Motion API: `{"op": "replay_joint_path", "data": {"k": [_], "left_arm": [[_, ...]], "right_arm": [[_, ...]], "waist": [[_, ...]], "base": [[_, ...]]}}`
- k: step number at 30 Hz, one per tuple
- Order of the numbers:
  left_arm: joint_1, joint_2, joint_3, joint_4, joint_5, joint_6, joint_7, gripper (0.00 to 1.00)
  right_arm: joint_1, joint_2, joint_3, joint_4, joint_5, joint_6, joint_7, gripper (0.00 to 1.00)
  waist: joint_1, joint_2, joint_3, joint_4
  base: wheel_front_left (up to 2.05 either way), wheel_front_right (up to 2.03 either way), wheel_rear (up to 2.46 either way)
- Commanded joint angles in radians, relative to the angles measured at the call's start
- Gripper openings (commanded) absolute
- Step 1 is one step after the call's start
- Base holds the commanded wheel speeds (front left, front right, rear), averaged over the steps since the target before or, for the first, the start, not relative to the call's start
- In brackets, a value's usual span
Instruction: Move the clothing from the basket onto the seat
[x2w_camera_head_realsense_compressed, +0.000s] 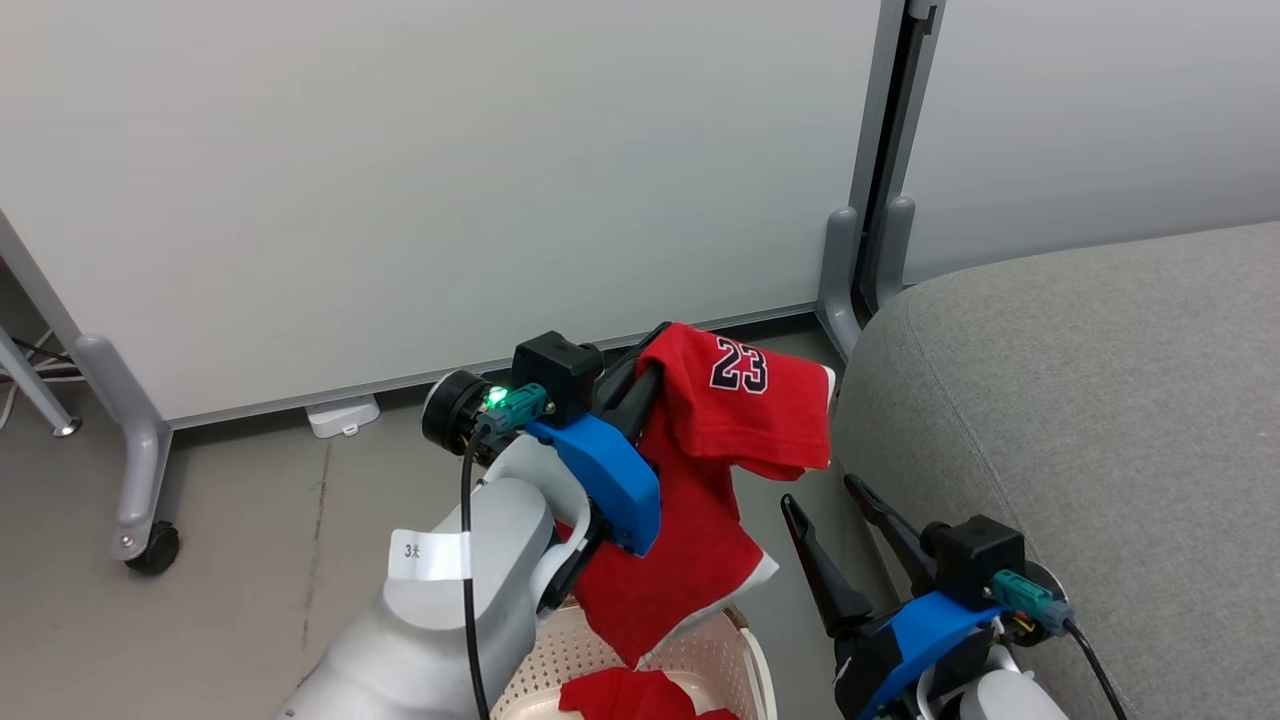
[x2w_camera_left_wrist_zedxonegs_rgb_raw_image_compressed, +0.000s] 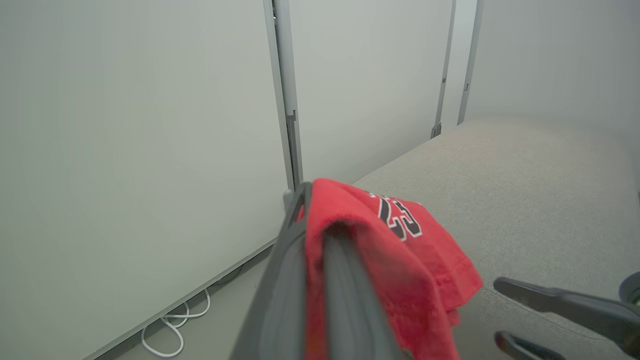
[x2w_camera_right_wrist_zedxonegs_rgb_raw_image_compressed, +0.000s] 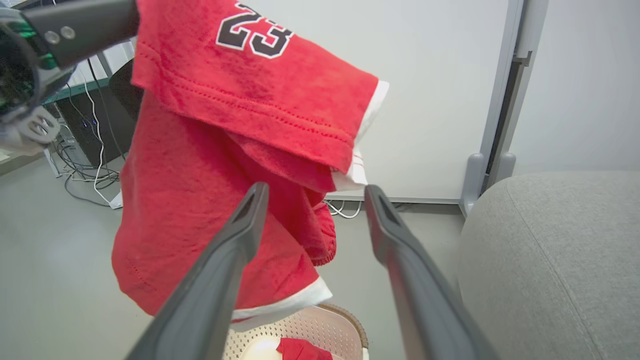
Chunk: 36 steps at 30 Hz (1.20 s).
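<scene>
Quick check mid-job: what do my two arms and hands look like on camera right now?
The left hand and right hand each have two long dark tapered fingers on a blue bracket, topped by a black box with a teal plug and black cable. The left forearm is pale grey with a white tag; a green light glows at its wrist.

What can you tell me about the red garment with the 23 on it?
The red garment is soft, knit-looking cloth with a dark, white-edged 23 and white trim along its edges. It is pinched in the shut left gripper, draped in folds over the fingers, and hangs above the basket, to the left of the seat. Its low hem reaches about the basket's rim; whether it touches is unclear. The open right gripper is close beside it.
</scene>
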Motion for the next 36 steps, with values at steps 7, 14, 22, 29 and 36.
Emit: {"op": "replay_joint_path", "data": {"k": [7,14,22,29,36], "left_arm": [[-0.018,-0.001,-0.021,0.004,-0.019,-0.001,-0.008,0.0],[-0.028,-0.001,-0.04,0.002,-0.038,-0.001,-0.015,0.0],[-0.044,-0.001,-0.075,-0.002,-0.062,-0.001,-0.015,0.0],[-0.054,-0.001,-0.12,-0.015,-0.088,-0.001,-0.009,0.0],[-0.063,-0.001,-0.162,-0.027,-0.117,-0.002,-0.008,0.0]], "right_arm": [[0.021,-0.004,0.027,-0.013,0.006,0.0,0.016,1.0],[-0.008,-0.004,0.089,-0.004,0.026,0.0,0.031,1.0],[-0.123,-0.004,0.22,0.075,0.084,0.0,0.047,1.0],[-0.229,-0.003,0.281,0.19,0.141,0.0,0.04,1.0],[-0.326,-0.004,0.363,0.288,0.189,0.0,0.03,1.0]], "waist": [[0.0001,-0.0001,0.006,-0.009],[0.0001,-0.0001,0.014,-0.01],[0.0001,-0.0001,0.026,-0.011],[0.0001,-0.0001,0.032,0.004],[0.0001,-0.0001,0.036,0.017]], "base": [[0.0,0.0,0.0],[0.0,0.0,0.0],[0.0,0.0,0.0],[0.0,0.0,0.0],[0.0,0.0,0.0]]}}
